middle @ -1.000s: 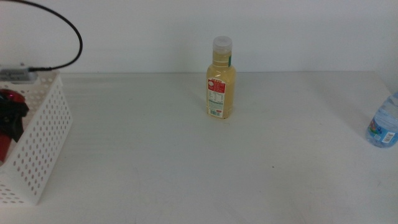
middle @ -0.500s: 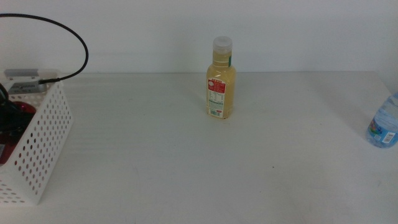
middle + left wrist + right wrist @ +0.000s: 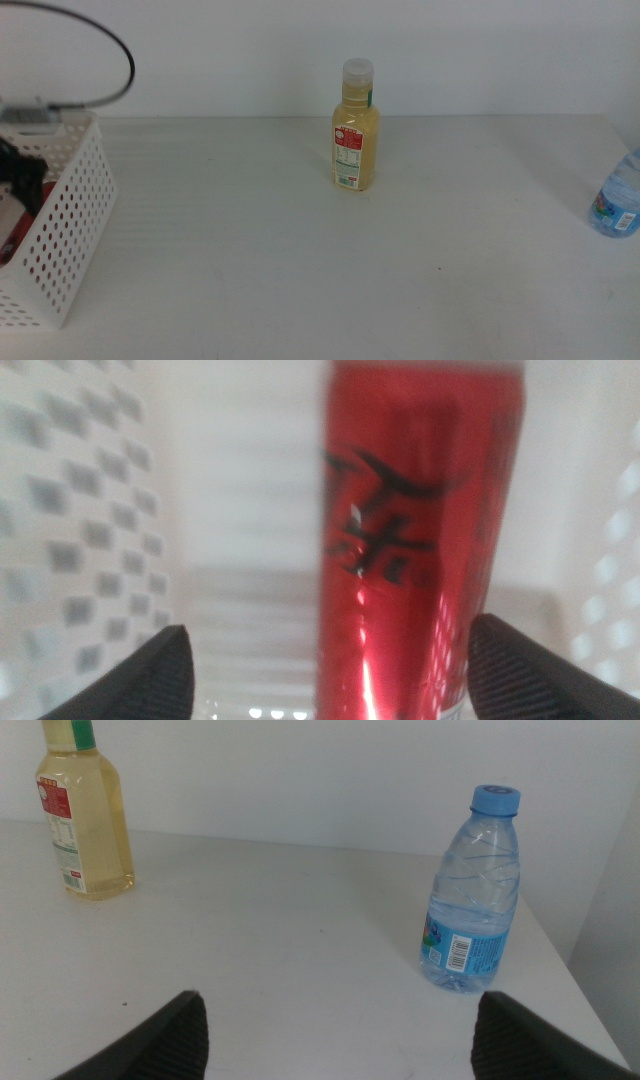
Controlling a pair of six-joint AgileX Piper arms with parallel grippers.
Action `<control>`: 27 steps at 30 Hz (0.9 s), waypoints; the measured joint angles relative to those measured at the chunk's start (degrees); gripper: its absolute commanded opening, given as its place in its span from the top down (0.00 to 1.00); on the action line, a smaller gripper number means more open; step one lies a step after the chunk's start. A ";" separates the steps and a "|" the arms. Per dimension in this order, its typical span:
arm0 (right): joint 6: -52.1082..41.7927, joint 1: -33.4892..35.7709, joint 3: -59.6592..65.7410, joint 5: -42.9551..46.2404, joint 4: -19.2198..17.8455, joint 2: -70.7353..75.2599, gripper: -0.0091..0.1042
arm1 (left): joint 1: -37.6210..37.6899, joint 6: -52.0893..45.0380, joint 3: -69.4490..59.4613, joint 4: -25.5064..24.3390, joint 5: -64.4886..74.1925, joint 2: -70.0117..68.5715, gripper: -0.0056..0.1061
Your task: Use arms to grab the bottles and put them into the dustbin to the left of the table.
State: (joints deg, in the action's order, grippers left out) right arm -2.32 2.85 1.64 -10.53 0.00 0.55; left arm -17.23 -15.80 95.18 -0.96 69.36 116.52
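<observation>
Left gripper (image 3: 325, 660) apparently inside dustbin (image 3: 70, 225) on white table (image 3: 300, 270).

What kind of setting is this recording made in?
Probably a lab test bench: a bare white table against a plain white wall, with only a juice bottle, a water bottle and a perforated basket holding a red can.

Even, bright, diffuse light is seen across the white table (image 3: 300, 260), with only a faint soft shadow beside the yellow juice bottle (image 3: 355, 130). The left wrist view is heavily blurred: the red can (image 3: 420, 540) is out of focus with streaky glare low on its side, and the dustbin (image 3: 70, 540) holes are smeared. The right wrist view is sharp, the water bottle (image 3: 475, 890) crisply rendered.
</observation>
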 measured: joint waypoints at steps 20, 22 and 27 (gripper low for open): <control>0.00 0.00 0.00 0.00 0.00 0.00 0.24 | 19.01 8.62 -9.63 -0.16 -9.03 -27.41 0.36; 0.00 0.00 0.00 0.00 0.00 0.00 0.24 | 21.00 8.62 -13.54 -0.01 -11.95 -31.28 0.36; 0.00 0.00 0.00 0.00 0.00 0.00 0.24 | 25.22 8.13 -24.12 0.49 -20.26 -42.62 0.33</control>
State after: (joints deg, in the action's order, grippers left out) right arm -2.32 2.85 1.64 -10.53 0.00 0.55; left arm 7.99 -7.67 71.06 -0.47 49.10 73.90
